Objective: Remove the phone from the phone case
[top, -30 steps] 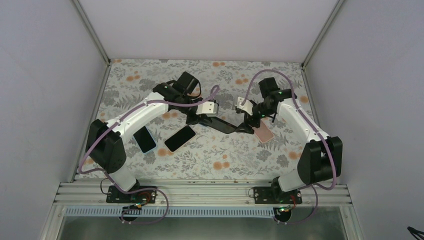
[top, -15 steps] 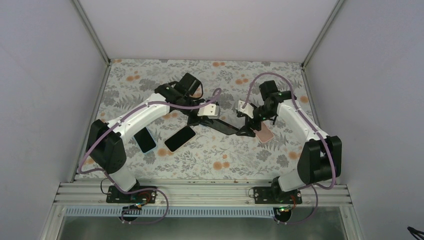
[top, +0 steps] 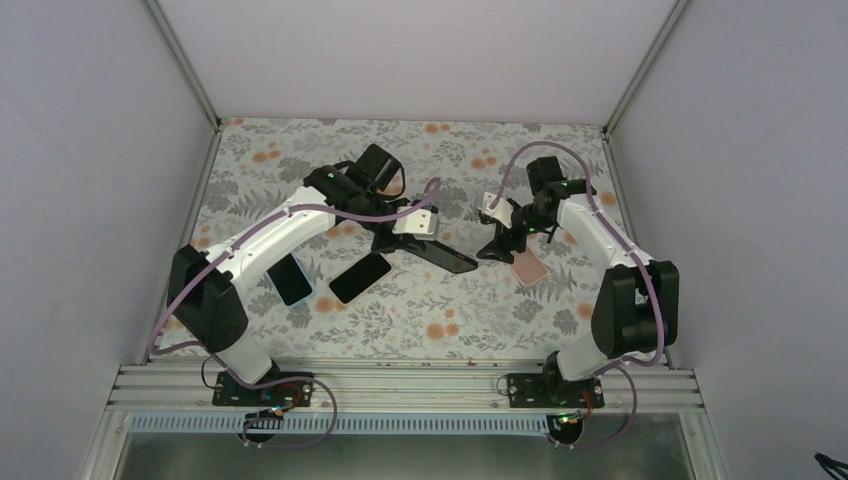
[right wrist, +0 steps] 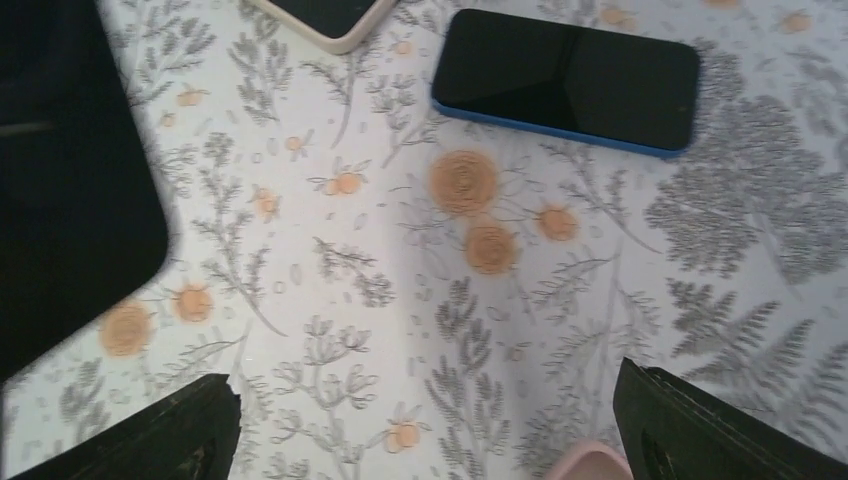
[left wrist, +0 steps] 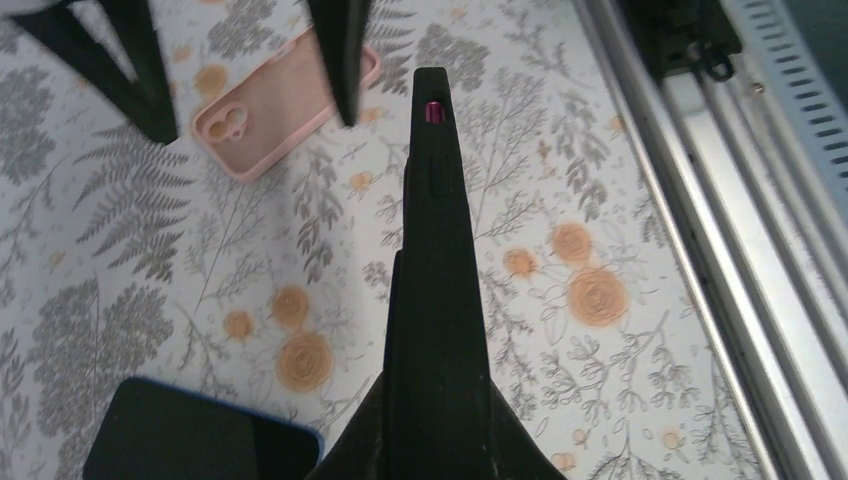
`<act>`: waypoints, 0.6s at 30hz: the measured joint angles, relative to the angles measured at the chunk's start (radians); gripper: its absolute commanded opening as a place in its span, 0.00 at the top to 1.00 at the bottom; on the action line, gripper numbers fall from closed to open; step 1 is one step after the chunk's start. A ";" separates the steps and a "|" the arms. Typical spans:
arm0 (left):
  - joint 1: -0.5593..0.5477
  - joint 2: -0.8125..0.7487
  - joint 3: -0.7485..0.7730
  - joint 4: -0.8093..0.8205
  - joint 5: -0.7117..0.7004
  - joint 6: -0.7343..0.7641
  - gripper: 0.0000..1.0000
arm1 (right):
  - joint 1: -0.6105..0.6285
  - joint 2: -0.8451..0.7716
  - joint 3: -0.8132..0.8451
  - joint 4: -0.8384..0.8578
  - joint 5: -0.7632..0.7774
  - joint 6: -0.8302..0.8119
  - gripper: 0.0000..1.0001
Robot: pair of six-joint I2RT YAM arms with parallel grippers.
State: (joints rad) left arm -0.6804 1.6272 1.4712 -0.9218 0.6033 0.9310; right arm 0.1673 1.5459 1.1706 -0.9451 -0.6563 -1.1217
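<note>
My left gripper (top: 418, 241) is shut on a black phone (top: 446, 256), held edge-on above the table. In the left wrist view the phone (left wrist: 433, 250) runs away from my left gripper (left wrist: 436, 425) and shows side buttons and a small red one. I cannot tell whether a black case is on it. My right gripper (top: 497, 240) stands open, a short gap off the phone's far end. In the right wrist view its fingers (right wrist: 150, 435) are spread wide over bare cloth. An empty pink phone case (top: 530, 268) lies flat under the right gripper, and it also shows in the left wrist view (left wrist: 280, 110).
Two more phones lie on the flowered cloth at the left: a blue-edged one (top: 360, 277) and a cream-edged one (top: 290, 280). The table's metal front rail (left wrist: 720, 200) runs along the near edge. Grey walls close in three sides.
My right gripper has drawn back from the far end of the black phone and sunk a little. The left gripper has kept its hold, shifting slightly.
</note>
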 measured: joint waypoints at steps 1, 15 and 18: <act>-0.006 -0.002 0.011 -0.016 0.011 0.005 0.98 | -0.006 0.000 0.000 0.018 0.004 0.001 0.06; -0.043 -0.002 0.040 -0.056 -0.004 0.016 0.98 | -0.019 -0.047 -0.060 0.051 0.084 -0.020 0.08; -0.043 -0.002 0.040 -0.047 -0.029 0.019 0.98 | -0.019 -0.092 -0.117 0.002 0.124 -0.037 0.08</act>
State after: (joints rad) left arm -0.7231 1.6257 1.5112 -0.9691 0.5747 0.9501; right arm 0.1478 1.4540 1.0534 -0.9428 -0.5323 -1.1591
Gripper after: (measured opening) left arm 0.116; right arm 0.916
